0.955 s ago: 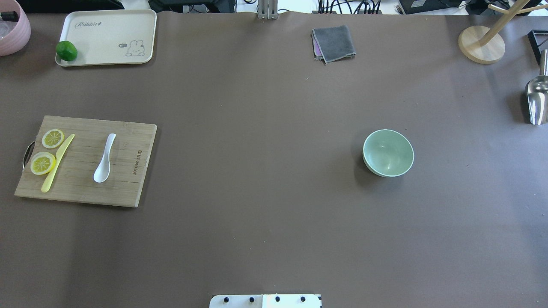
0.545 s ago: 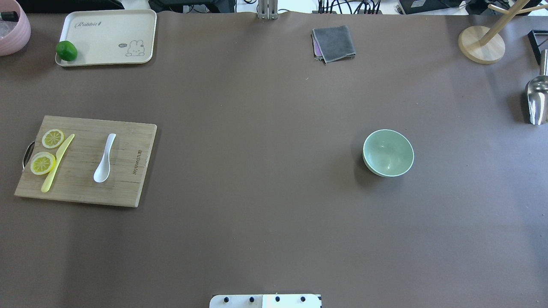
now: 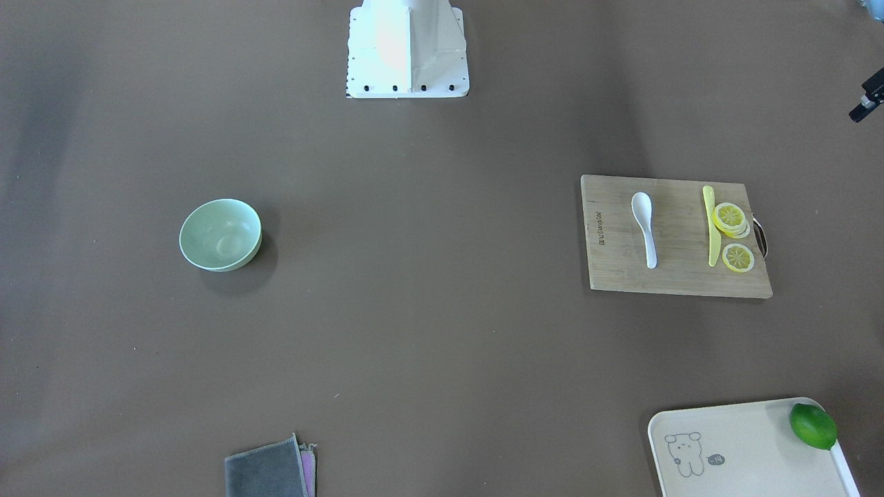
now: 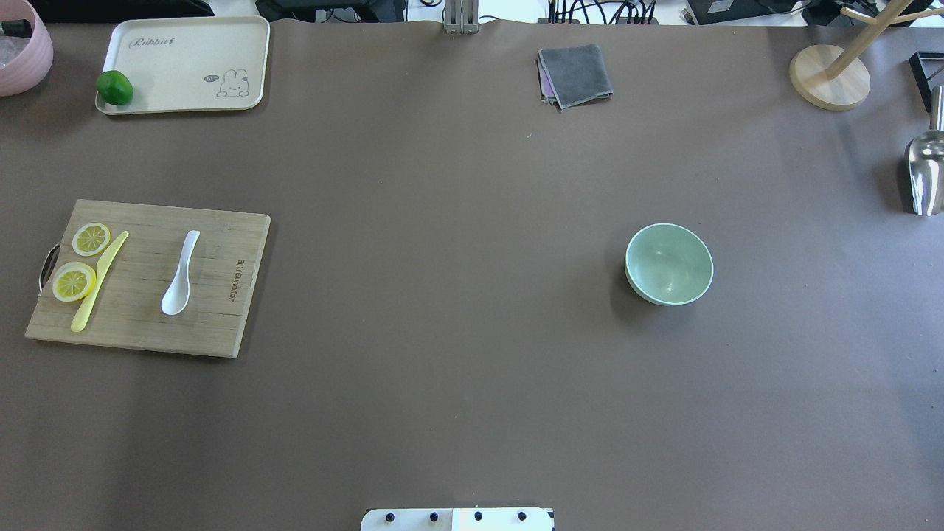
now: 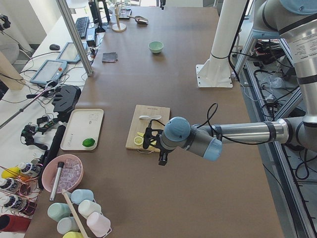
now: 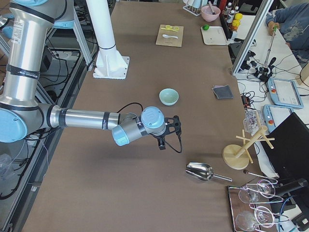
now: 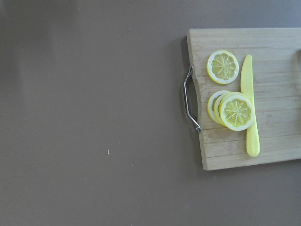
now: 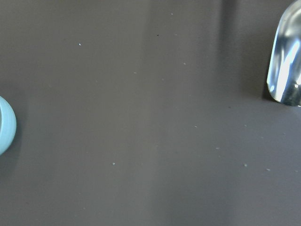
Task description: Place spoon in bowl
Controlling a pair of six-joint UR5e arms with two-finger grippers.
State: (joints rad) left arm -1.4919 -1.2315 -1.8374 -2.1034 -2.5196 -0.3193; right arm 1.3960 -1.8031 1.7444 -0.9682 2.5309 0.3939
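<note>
Brown bench top [image 4: 457, 184], and the spoon [image 4: 181, 276] lies flat on the cutting board [image 4: 221, 324] by the left edge. The bowl [image 4: 668, 264] sits well apart, toward the right edge. Left gripper [image 5: 161, 156] hovers beside the board, right gripper [image 6: 163, 142] near the bowl. Both pincers are apart.

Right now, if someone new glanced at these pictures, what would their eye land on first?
Probably the wooden cutting board on the robot's left side of the table, carrying bright yellow lemon slices, a yellow knife and the glossy white spoon. Next, the mint-green bowl standing alone and empty on the right side, and the green lime at the cream tray's edge.
</note>
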